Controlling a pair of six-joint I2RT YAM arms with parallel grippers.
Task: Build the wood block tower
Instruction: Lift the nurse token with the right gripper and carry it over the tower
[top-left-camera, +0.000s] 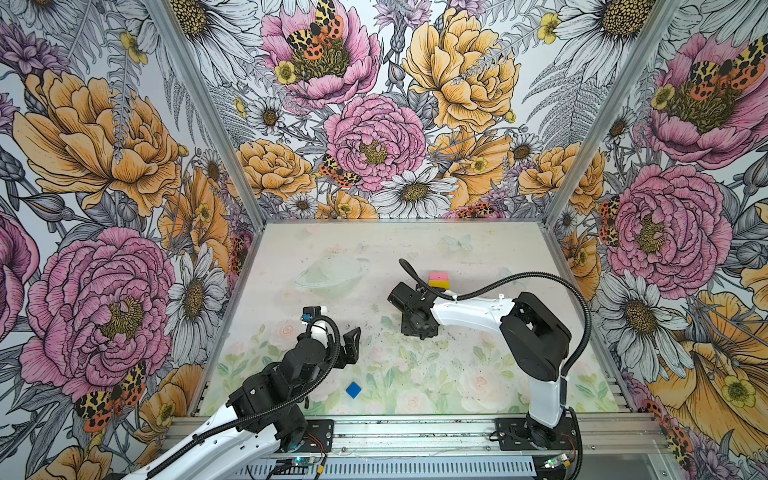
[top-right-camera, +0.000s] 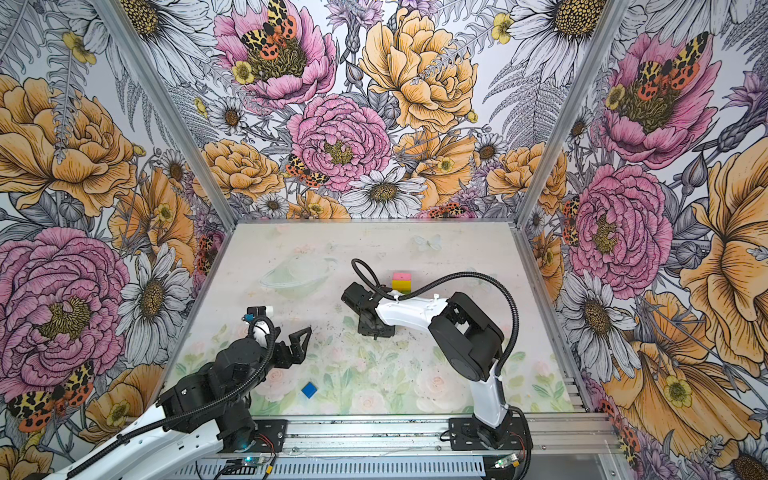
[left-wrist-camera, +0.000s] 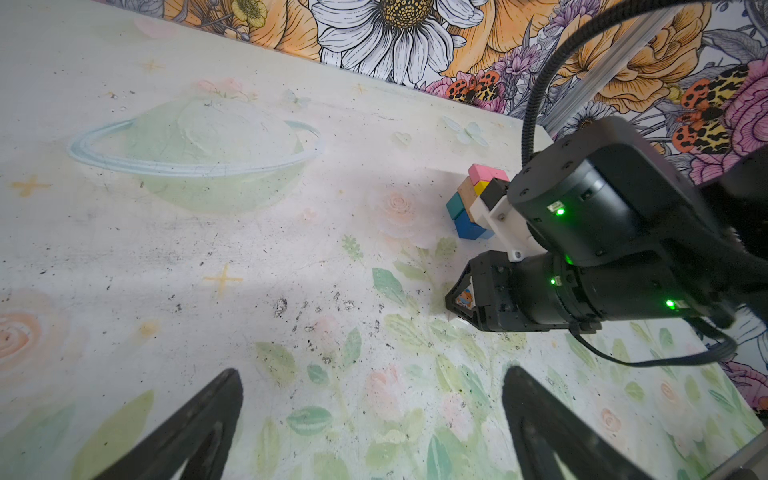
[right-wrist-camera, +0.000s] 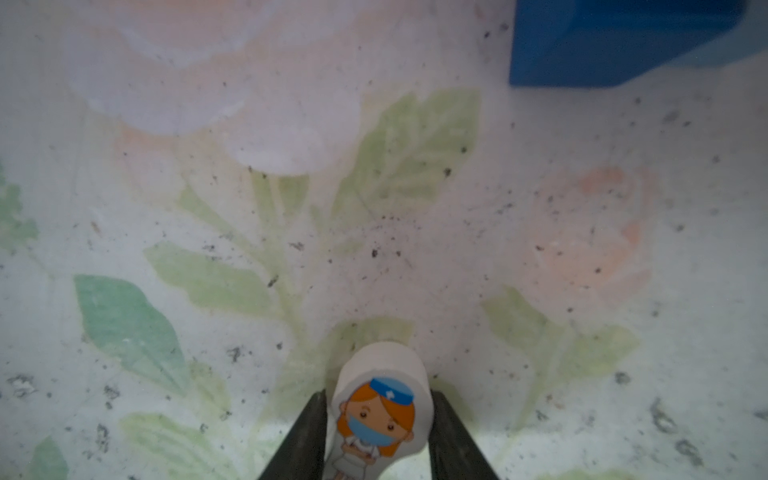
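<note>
A: State of the right gripper (right-wrist-camera: 377, 398)?
B: It pinches the nurse figure (right-wrist-camera: 380, 424) low on the table, likely as a topper. The left gripper (left-wrist-camera: 374, 374) gapes, empty.
A: Where's the wood block tower (top-left-camera: 439, 279)?
B: Back-centre, just beyond the right wrist. The dark blue cube (top-left-camera: 353, 390) lies loose up front. Scuffed pastel table (top-left-camera: 478, 249), flower-print walls (top-left-camera: 374, 124).

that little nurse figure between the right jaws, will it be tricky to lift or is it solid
The nurse figure looks like a thick solid piece, so probably stiff and light. Its surface looks smooth and its top rounded, so it might slip or twist in a shallow pinch. Its sides lie between the jaws of the right gripper, which should help.
</note>
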